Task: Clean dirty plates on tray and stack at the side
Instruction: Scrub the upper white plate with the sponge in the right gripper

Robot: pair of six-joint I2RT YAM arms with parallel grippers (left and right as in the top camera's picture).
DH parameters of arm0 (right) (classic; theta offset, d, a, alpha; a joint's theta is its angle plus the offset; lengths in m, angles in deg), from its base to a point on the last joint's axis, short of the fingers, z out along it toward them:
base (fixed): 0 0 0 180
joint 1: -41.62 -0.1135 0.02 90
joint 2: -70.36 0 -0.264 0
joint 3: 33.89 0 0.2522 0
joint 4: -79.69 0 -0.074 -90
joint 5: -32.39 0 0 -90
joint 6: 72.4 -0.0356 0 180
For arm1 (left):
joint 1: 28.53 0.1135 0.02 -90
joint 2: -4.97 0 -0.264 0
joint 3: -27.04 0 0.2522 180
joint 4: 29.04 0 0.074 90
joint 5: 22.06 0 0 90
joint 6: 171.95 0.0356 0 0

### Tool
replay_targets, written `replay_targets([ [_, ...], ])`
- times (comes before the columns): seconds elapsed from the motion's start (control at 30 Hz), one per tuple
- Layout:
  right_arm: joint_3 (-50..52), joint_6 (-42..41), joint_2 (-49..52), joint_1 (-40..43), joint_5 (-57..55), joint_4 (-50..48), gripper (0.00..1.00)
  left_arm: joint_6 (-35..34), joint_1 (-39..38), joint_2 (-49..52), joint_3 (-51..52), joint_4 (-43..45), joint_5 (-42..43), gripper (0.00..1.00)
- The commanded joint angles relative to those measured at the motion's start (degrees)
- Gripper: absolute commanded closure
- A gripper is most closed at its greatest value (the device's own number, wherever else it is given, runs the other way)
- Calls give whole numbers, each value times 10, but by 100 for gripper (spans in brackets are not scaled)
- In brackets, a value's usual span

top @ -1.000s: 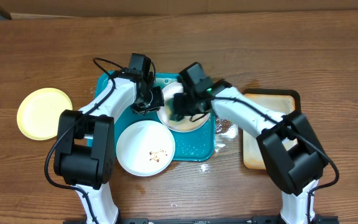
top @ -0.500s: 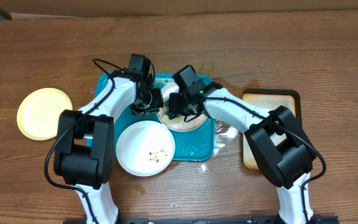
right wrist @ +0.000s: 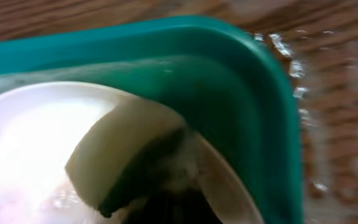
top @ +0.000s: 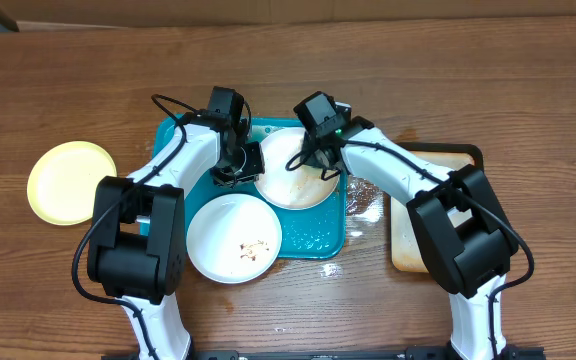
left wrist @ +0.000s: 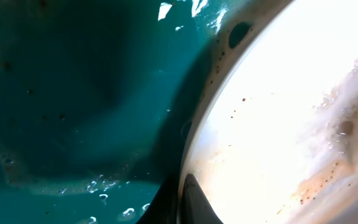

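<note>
Since it lies in the teal tray [top: 318,236], the smeared white plate [top: 290,188] sits btwn both grippers. L gripper [top: 240,162] is clenched on its rim, one fingertip each side. R gripper [top: 318,158] hovers over the plate's far edge, grasping a cream-and-green sponge [right wrist: 115,151] that touches the sudsy plate. A 2nd white plate [top: 233,238] w/ brown smears lies near L gripper, closer to the robot, overlapping the tray rim. The yellow plate [top: 71,182] lies well apart to L gripper's left on the wood table [top: 468,80]. A tan tray [top: 418,235] lies right of R gripper.
</note>
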Motion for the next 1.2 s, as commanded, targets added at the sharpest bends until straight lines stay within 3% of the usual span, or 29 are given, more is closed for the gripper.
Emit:
replay_targets([
  [0.0, 19, 17, 34, 14, -97, 50, 96, -4, 0, 16, -3, -6, -13, 96],
  [0.37, -70, 55, 33, -16, -86, 154, 96, -15, 0, 16, -3, -3, -24, 96],
  [0.6, -201, 61, 27, -36, 46, 176, 96, -14, 0, 16, -3, -5, -23, 96],
  [0.93, -160, -9, 29, -44, 106, 173, 96, -15, 0, 16, -3, -4, -24, 96],
  [1.17, -91, -43, 36, -59, 177, 110, 96, -22, 0, 16, -3, 3, -26, 96],
])
